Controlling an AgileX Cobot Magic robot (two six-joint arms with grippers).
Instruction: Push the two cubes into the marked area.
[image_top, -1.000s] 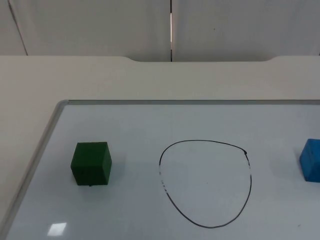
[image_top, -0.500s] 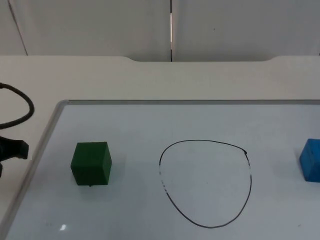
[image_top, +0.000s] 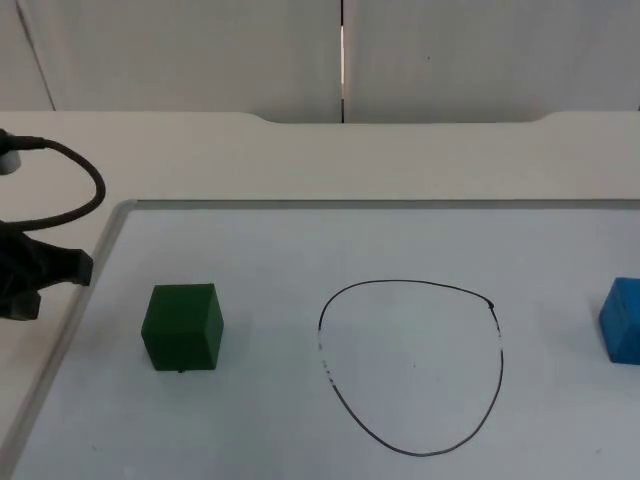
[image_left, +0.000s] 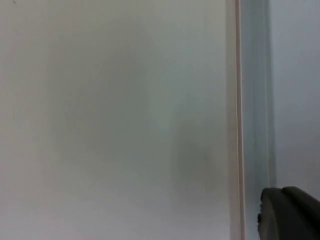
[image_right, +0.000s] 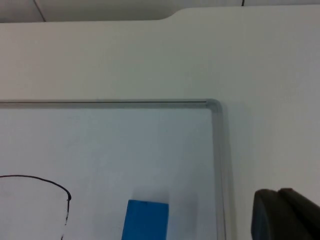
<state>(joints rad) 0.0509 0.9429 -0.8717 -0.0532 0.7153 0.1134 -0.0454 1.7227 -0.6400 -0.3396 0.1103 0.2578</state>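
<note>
**Left arm at the board's edge, two cubes outside the circle**

The left gripper (image_top: 35, 280) is low over the white surface (image_top: 300, 160), just outside the left metal frame of the whiteboard (image_top: 300, 240); its fingers are shut. Near it on the board sits the dark green cube (image_top: 182, 327), well apart from the black hand-drawn oval outline (image_top: 410, 367). The bright blue cube (image_top: 622, 320) rests right of the oval, near the board's right frame. The right gripper (image_right: 285, 215) hangs above the surface beside this frame; its fingers are shut.
</note>
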